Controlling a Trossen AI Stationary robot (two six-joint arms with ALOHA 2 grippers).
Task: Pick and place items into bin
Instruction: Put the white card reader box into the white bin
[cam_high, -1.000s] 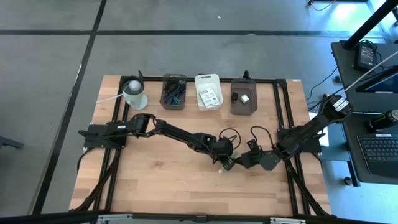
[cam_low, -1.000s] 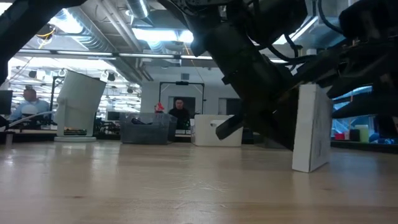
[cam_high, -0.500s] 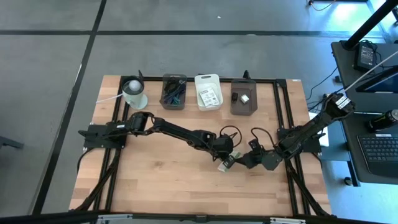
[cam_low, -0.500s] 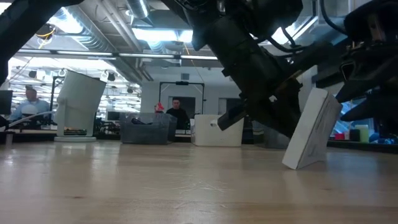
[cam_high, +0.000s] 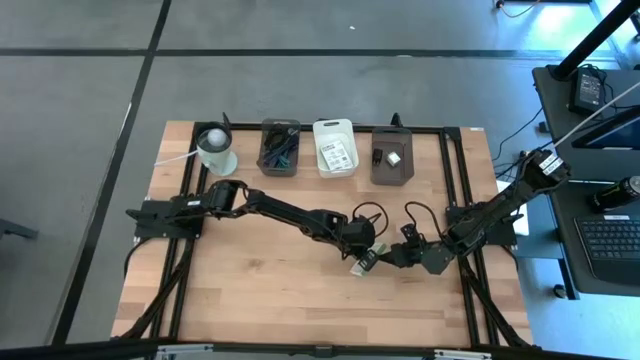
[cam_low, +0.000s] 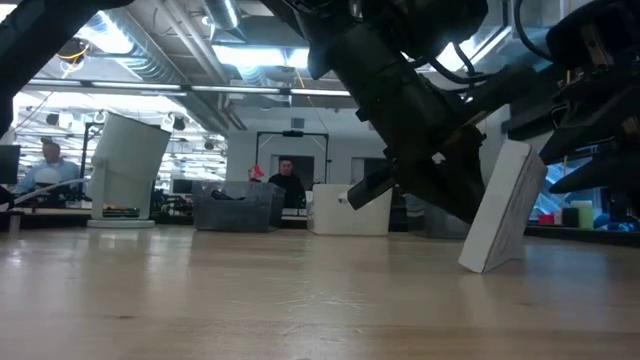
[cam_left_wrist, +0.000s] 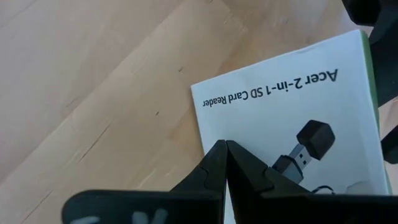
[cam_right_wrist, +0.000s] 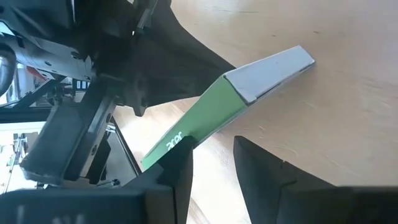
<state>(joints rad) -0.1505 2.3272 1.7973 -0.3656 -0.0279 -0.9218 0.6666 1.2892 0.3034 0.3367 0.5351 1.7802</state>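
A slim white card-reader box (cam_high: 361, 264) stands on its lower edge (cam_low: 487, 262) on the table, its top leaning toward the table's right. The left wrist view shows its printed face (cam_left_wrist: 298, 106), and the right wrist view its green narrow side (cam_right_wrist: 205, 115). My left gripper (cam_left_wrist: 225, 144) is shut, and its tips are at that printed face (cam_high: 362, 249). My right gripper (cam_right_wrist: 211, 148) comes from the right (cam_high: 393, 256) with its fingers apart. Only bare table shows in the gap, and the box lies beside one finger. My left gripper has its shut fingertips (cam_left_wrist: 217, 155) against the box's printed face (cam_left_wrist: 244, 132), near one long edge. They slant down from the table's left. My right gripper has one fingertip (cam_right_wrist: 177, 167) at the box's green narrow side (cam_right_wrist: 186, 127). The finger covers the spot, so I cannot tell whether it touches.
Along the far edge stand a round tub (cam_high: 215, 149), a dark bin (cam_high: 280, 149) with teal tools, a white bin (cam_high: 335, 148) with printed cards and a dark bin (cam_high: 391, 158) with small pieces. Bare wood lies toward the near edge (cam_high: 300, 300).
The box stood upright a second ago. It has tipped so that its top leans toward the table's right, while its lower edge has stayed on the table. It has kept that tilt for the last half second.
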